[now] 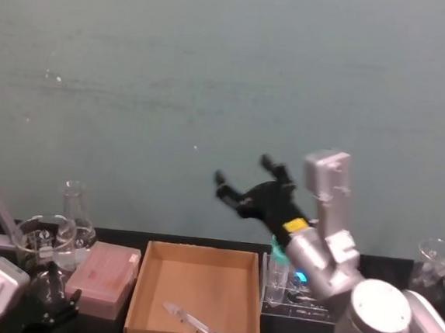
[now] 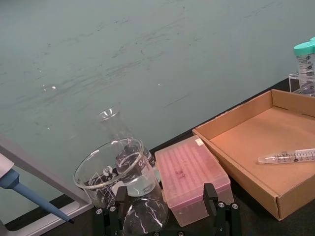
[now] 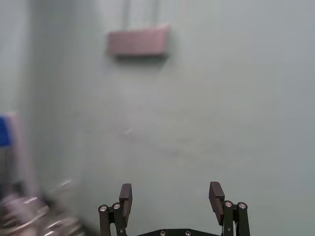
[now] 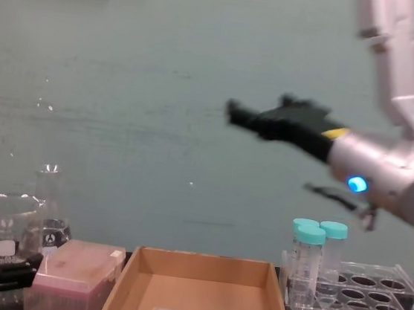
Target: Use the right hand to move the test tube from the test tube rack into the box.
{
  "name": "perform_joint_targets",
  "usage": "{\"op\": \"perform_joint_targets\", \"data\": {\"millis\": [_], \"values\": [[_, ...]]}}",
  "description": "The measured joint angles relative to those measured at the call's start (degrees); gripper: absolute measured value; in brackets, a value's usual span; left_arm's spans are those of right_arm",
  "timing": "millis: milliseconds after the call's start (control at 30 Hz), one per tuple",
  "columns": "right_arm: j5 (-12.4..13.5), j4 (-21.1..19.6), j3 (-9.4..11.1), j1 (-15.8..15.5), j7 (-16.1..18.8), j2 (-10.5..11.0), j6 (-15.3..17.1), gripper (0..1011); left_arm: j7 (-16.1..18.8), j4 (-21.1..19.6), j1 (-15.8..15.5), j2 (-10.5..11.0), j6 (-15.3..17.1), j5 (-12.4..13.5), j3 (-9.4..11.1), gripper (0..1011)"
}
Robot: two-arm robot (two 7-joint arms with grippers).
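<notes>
Test tube (image 1: 188, 318) lies flat on the floor of the cardboard box (image 1: 144, 276), near its front wall, so the move looks done (its cap end is hard to make out). Left gripper (image 1: 48, 301) sits parked low at the near left corner, close to a pink tip box (image 1: 103, 279), a glass beaker (image 2: 115, 169) and a conical flask (image 1: 74, 208); its fingers stand wide open. Just right of the box stands the clear test tube rack (image 4: 369, 304), holding wider teal-capped tubes (image 4: 316, 261). Farther back and well above the table, the right hand (image 1: 248, 182) hangs with fingers spread wide and nothing between them, clear of rack and box alike; nothing stands in its way.
</notes>
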Motion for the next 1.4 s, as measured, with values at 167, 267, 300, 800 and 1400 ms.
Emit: {"op": "perform_joint_targets", "data": {"millis": [167,267,300,800,1400], "values": [[-3.11,-4.06,4.14,-3.79,-7.85,1.73,-2.87,1000,0.0,0.0,0.0,0.0,0.0,0.0,0.0,1000],[-5.18,-5.43,6.95,-6.5,-13.09,2.76,-3.09,1000,0.0,0.0,0.0,0.0,0.0,0.0,0.0,1000],[-5.67,-5.63,7.72,-7.11,-14.46,2.94,-2.99,1000,0.0,0.0,0.0,0.0,0.0,0.0,0.0,1000],[-10.24,-5.63,15.29,-15.8,-25.61,3.22,4.38,1000,0.0,0.0,0.0,0.0,0.0,0.0,0.0,1000],[-10.33,-5.88,15.38,-15.99,-25.43,3.2,4.69,1000,0.0,0.01,0.0,0.0,0.0,0.0,0.0,1000]]}}
